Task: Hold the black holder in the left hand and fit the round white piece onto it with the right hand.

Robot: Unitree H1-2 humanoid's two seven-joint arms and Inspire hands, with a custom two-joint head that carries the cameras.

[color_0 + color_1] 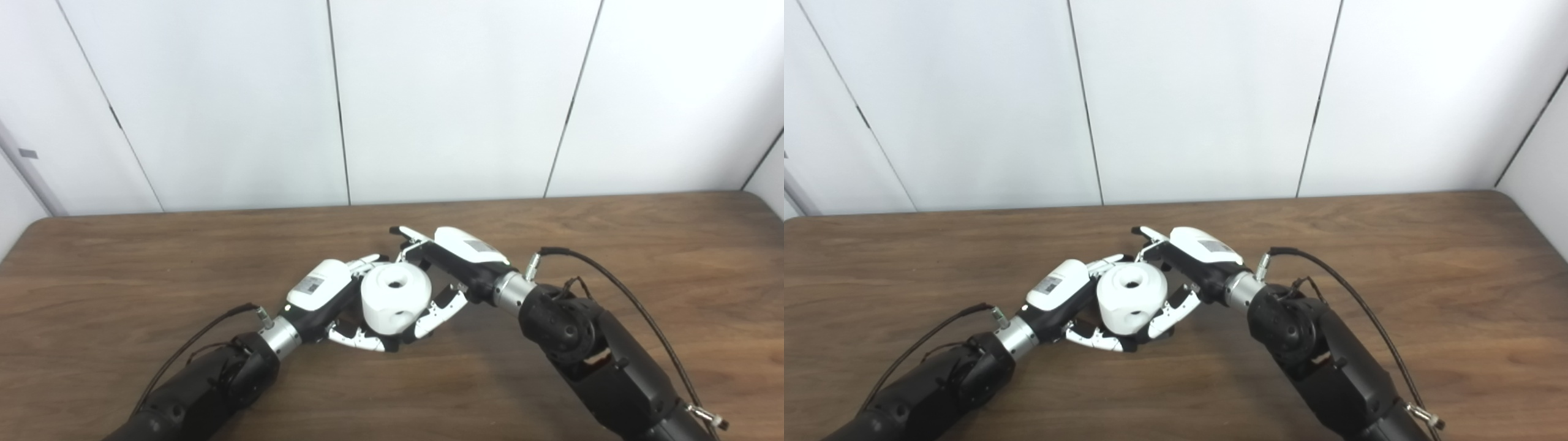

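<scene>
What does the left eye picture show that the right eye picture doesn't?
Only the left eye view shows a grey strip with a small grey tag on the far left wall. Only the right eye view shows more of the side wall panel at the right. Both share the brown wooden table and the round white plastic piece with holes cradled between the left hand and right hand, fingers curled around it.

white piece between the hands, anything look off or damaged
Nothing stands out. The round white piece looks intact, cupped between the left robot hand and right robot hand above the table. The black holder is barely visible.
</scene>
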